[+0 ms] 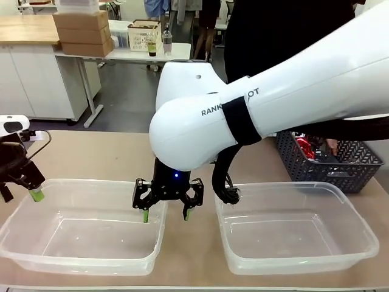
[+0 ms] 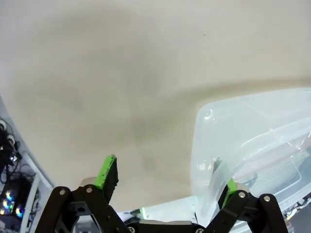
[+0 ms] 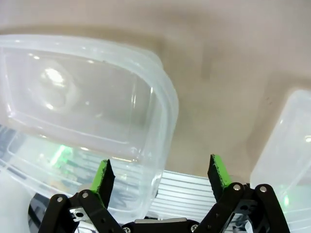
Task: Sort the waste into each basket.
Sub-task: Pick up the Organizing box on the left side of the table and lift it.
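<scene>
Two clear baskets stand side by side near the table's front edge, the left basket (image 1: 79, 263) and the right basket (image 1: 304, 263), both with nothing inside. My right gripper (image 1: 168, 210) reaches across the middle and hangs open over the left basket's right rim, one finger on each side. In the right wrist view my right gripper (image 3: 161, 174) is open above that basket's corner (image 3: 146, 97), with the other basket (image 3: 286, 145) at the right edge. My left gripper (image 1: 21, 193) is open at the left basket's far left corner (image 2: 252, 136). Red waste (image 1: 307, 148) lies in a mesh basket.
The dark grey mesh basket (image 1: 328, 163) stands at the back right of the table, with a person's hand (image 1: 332, 146) in it. My right arm's large white body (image 1: 243, 109) blocks the middle of the table. Bare tabletop (image 2: 121, 73) lies beyond the left basket.
</scene>
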You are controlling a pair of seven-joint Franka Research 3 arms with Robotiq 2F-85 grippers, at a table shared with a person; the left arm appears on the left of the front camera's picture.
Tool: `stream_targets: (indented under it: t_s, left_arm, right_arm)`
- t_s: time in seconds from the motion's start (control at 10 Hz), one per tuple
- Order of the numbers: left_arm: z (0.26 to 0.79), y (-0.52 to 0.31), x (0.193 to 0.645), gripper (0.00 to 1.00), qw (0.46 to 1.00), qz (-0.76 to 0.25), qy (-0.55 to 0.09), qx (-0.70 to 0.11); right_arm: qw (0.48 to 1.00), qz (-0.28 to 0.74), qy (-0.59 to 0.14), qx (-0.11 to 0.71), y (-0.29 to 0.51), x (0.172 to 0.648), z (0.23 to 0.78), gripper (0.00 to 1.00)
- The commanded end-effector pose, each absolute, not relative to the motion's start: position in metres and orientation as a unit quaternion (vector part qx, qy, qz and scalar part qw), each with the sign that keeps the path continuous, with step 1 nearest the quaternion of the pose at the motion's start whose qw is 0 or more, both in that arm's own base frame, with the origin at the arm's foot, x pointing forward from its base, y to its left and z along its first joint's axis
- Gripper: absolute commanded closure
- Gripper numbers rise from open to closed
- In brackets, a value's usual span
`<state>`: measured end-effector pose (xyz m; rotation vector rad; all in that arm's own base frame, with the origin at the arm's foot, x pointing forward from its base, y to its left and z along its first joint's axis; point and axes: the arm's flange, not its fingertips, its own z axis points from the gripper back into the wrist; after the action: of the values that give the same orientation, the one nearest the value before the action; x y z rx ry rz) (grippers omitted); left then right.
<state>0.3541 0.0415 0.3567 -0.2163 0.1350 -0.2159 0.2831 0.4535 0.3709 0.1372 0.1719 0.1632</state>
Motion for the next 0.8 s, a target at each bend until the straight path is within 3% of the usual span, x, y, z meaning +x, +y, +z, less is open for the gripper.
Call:
stream_targets:
  t_s: [0.0, 0.1, 0.2, 0.3, 0.5, 0.6, 0.7]
  left_arm:
    - [0.306, 0.023, 0.264, 0.0, 0.985, -0.118, 0.06, -0.11]
    - [0.306, 0.024, 0.262, 0.56, 0.985, -0.124, 0.056, -0.103]
    - [0.308, 0.024, 0.26, 0.58, 0.985, -0.129, 0.056, -0.102]
    - [0.31, 0.024, 0.259, 1.0, 0.984, -0.132, 0.053, -0.106]
    - [0.31, 0.023, 0.256, 1.0, 0.984, -0.133, 0.05, -0.11]
    - [0.311, 0.022, 0.255, 0.85, 0.983, -0.132, 0.048, -0.115]
    - [0.313, 0.021, 0.253, 0.94, 0.983, -0.133, 0.045, -0.118]
  right_arm:
    - [0.992, 0.079, 0.094, 0.033, 0.472, 0.287, 0.368, 0.0]
    - [0.994, 0.075, 0.082, 0.015, 0.474, 0.286, 0.369, 0.56]
    - [0.995, 0.071, 0.077, 0.006, 0.475, 0.286, 0.369, 0.57]
    - [0.995, 0.067, 0.074, 0.003, 0.475, 0.286, 0.369, 1.0]
    - [0.995, 0.059, 0.077, -0.004, 0.474, 0.286, 0.367, 1.0]
    - [0.995, 0.059, 0.079, -0.005, 0.473, 0.286, 0.366, 0.84]
    - [0.995, 0.057, 0.081, -0.006, 0.473, 0.286, 0.364, 0.93]
